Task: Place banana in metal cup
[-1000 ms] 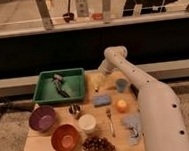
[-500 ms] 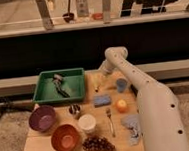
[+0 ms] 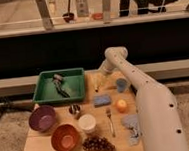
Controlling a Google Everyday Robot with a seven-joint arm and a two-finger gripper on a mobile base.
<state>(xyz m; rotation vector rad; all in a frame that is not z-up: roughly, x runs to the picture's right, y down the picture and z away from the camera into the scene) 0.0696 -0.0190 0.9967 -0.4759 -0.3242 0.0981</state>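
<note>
The banana (image 3: pixel 99 82), pale yellow and tapered, lies on the wooden table (image 3: pixel 40 150) just right of the green tray. My gripper (image 3: pixel 103 73) hangs right over its upper end, at the tip of the white arm that reaches in from the lower right. The gripper is open and holds nothing. Whether it touches the banana I cannot tell. The metal cup (image 3: pixel 75 110), small and shiny, stands upright below the tray, between the purple bowl and the blue sponge, well to the front left of the gripper.
A green tray (image 3: pixel 43 93) with dark utensils sits at the back left. Around the metal cup are a purple bowl (image 3: pixel 42 118), an orange bowl (image 3: pixel 65 138), a white cup (image 3: pixel 87 123), grapes (image 3: pixel 98 145) and a fork (image 3: pixel 110 121). A blue sponge (image 3: pixel 102 100), blue cup (image 3: pixel 121 84) and orange fruit (image 3: pixel 121 105) lie right.
</note>
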